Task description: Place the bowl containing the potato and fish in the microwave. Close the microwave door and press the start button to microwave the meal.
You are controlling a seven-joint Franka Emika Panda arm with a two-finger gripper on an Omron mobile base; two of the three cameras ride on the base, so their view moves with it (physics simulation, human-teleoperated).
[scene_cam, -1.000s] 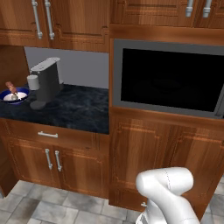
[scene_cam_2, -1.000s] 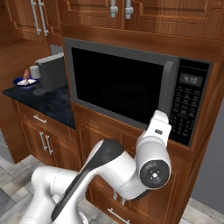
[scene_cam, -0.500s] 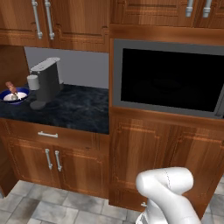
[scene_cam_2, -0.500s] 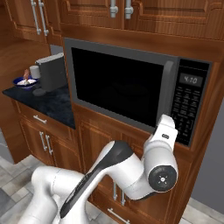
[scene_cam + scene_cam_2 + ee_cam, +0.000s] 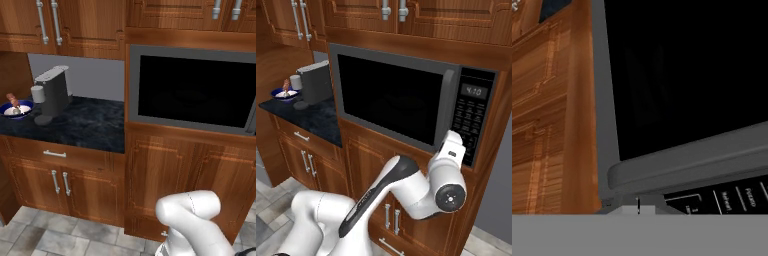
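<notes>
Moved: my arm rose rightward toward the control panel point(image 5: 472, 117).
Gripper point(image 5: 638, 206): fingers pinched together, empty.
Microwave door point(image 5: 390, 98): was closed, handle point(image 5: 687, 164) near.

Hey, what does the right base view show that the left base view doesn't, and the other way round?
Right base view alone: the microwave's keypad and clock display, with the arm's white hand raised beside the panel's lower edge. Left base view alone: a wider stretch of the grey floor tiles under the counter cabinets. Both share the closed microwave door, the coffee machine and a blue bowl with a skewer.
</notes>
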